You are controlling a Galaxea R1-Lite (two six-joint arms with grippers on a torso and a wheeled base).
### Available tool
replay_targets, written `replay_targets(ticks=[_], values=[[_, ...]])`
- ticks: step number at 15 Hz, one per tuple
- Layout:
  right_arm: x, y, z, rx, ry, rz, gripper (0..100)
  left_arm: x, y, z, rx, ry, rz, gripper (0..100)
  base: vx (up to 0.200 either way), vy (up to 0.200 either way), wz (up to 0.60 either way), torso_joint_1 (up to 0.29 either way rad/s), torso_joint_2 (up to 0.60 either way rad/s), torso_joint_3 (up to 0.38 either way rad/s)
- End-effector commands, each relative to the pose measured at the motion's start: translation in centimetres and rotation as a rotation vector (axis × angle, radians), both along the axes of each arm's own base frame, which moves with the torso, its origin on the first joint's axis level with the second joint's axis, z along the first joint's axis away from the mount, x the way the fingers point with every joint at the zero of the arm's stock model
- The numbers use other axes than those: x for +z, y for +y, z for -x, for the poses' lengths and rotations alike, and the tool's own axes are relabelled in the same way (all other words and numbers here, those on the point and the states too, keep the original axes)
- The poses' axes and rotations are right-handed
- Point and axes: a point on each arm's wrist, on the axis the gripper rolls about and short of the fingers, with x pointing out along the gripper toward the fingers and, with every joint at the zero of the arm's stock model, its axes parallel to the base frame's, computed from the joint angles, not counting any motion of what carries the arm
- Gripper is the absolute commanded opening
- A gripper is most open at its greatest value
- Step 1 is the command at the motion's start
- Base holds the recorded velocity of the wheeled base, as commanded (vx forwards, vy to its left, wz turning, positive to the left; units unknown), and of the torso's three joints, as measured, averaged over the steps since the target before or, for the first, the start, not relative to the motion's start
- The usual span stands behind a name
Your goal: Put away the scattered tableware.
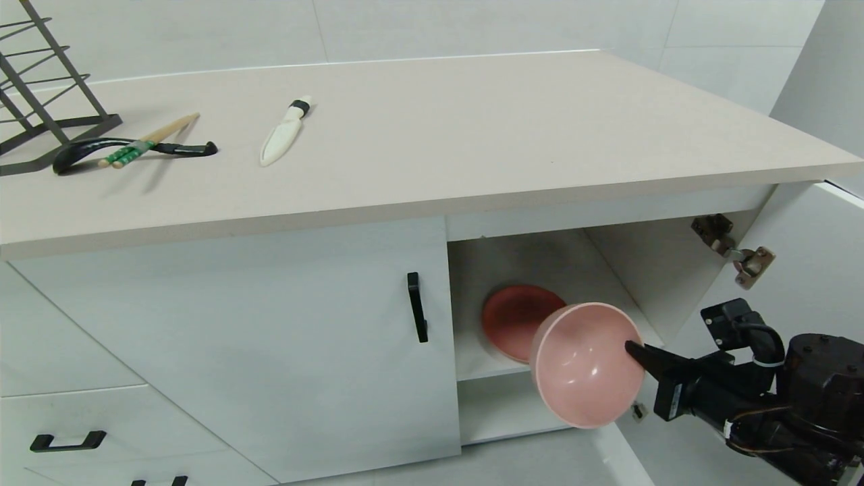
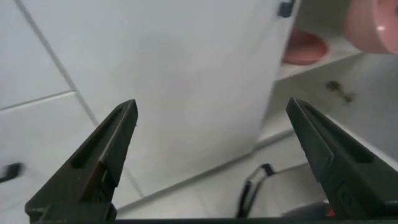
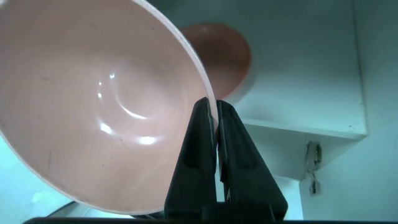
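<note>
At the open cupboard (image 1: 634, 263), right claw (image 1: 633, 347) pinches a glossy pink bowl (image 1: 580, 371).

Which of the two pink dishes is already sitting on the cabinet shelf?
The darker reddish dish, resting on the cabinet shelf. The paler pink bowl is held tilted in front of it, its rim pinched by the right gripper.

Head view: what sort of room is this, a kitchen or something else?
Probably a kitchen: a countertop over white cabinets, a knife, chopsticks and a wire rack on top, and a plate shelved inside the open one.
</note>
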Motion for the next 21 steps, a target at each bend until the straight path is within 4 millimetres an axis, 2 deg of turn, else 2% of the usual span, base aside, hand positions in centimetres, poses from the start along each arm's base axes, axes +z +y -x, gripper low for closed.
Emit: replay_targets(ticks=[1,3,6,10,16,21], values=[[-1.1,0.2,-0.5,-0.001,0.040,0.017,0,0.0,0.2,0.0,0.074,-0.010,-0.036,100,0.000,0.000,0.00,0.000,0.00,0.000],[-1.1,0.3,-0.6,0.002,0.039,0.017,0,-0.5,0.2,0.0,0.088,0.037,-0.006,100,0.000,0.000,0.00,0.000,0.00,0.000],[-0.5,0.9,-1.8,0.007,-0.010,-0.003,0,-0.5,0.2,0.0,0.089,0.038,-0.002,100,0.000,0.000,0.00,0.000,0.00,0.000],[-0.9,1.3,-2.7,0.006,-0.007,-0.001,0,-0.5,0.2,0.0,0.087,0.039,0.010,100,0.000,0.000,0.00,0.000,0.00,0.000],[-1.6,2.2,-5.6,-0.007,-0.033,-0.014,0,-0.5,0.3,0.0,0.112,0.048,0.057,100,0.000,0.000,0.00,0.000,0.00,0.000],[-1.2,2.9,-8.0,-0.011,-0.097,-0.040,0,-0.5,0.3,0.0,0.114,0.051,0.057,100,0.000,0.000,0.00,0.000,0.00,0.000]])
